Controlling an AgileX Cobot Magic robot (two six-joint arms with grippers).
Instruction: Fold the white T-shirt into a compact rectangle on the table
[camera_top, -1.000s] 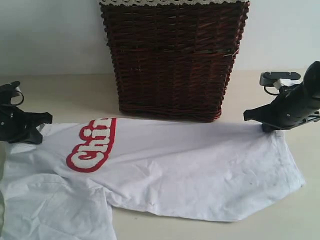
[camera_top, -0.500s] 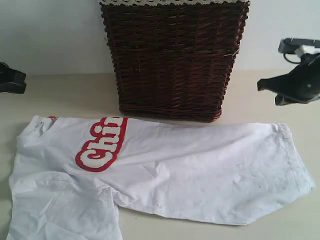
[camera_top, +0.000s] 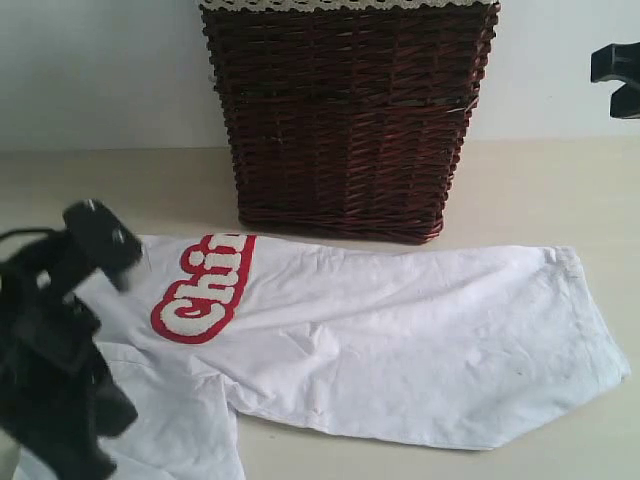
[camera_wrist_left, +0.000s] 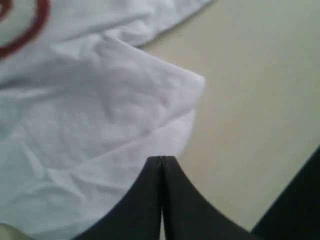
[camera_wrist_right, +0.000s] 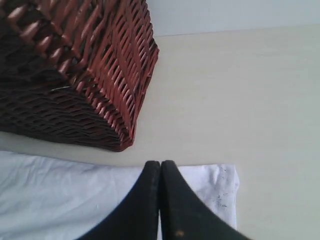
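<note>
Soft creased cloth white T-shirt (camera_top: 400, 340), matt smooth table (camera_top: 560, 180), rough wicker basket (camera_top: 345, 120).

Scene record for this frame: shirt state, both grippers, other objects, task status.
shirt: white T-shirt lies flat on the table, far edge folded so the red lettering is cut off
left gripper: shut, over the sleeve end, no cloth seen between the jaws
right gripper: shut, raised above the hem end, holding nothing
other: dark wicker basket behind the shirt
status: long shape with the sleeve sticking out, not yet a compact rectangle
</note>
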